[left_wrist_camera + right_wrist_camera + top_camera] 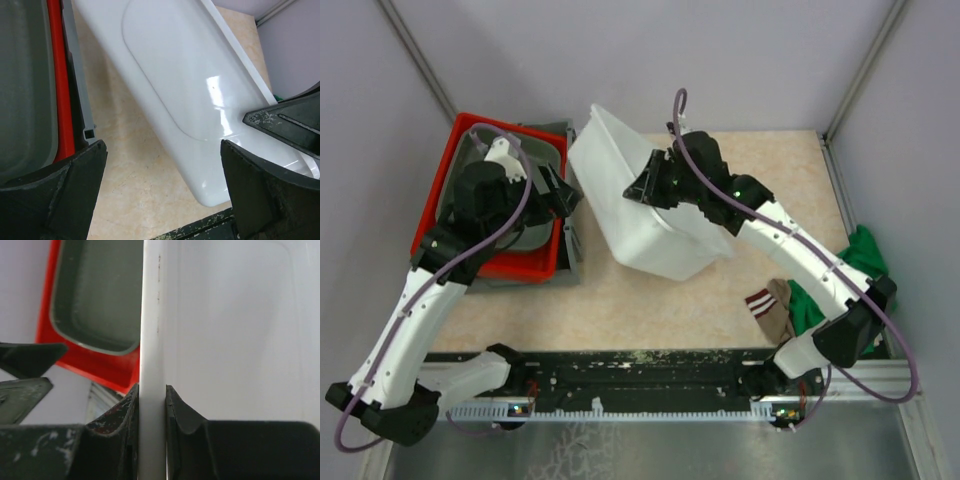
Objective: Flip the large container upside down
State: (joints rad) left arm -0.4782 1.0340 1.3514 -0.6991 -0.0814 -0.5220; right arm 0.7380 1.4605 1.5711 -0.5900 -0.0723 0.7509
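The right end effector (151, 392) is clenched on the thin edge of the large white plastic container (240, 340), with one finger pressed to each face of that edge. So the grasp looks made. From above, the container is in the middle of the beige bench (650, 310), tipped up on its side and leaning, neither upright nor inverted. I judge the turn begun but roughly half done. What is left is to carry the rotation over until the opening faces the bench, then let go. Further left, the left end effector (560, 195) is released, its fingers spread wide, near the container's flank but apart from it. Beyond it lie a red plastic tray (435, 190) and a grey tub (535, 150) nested inside.
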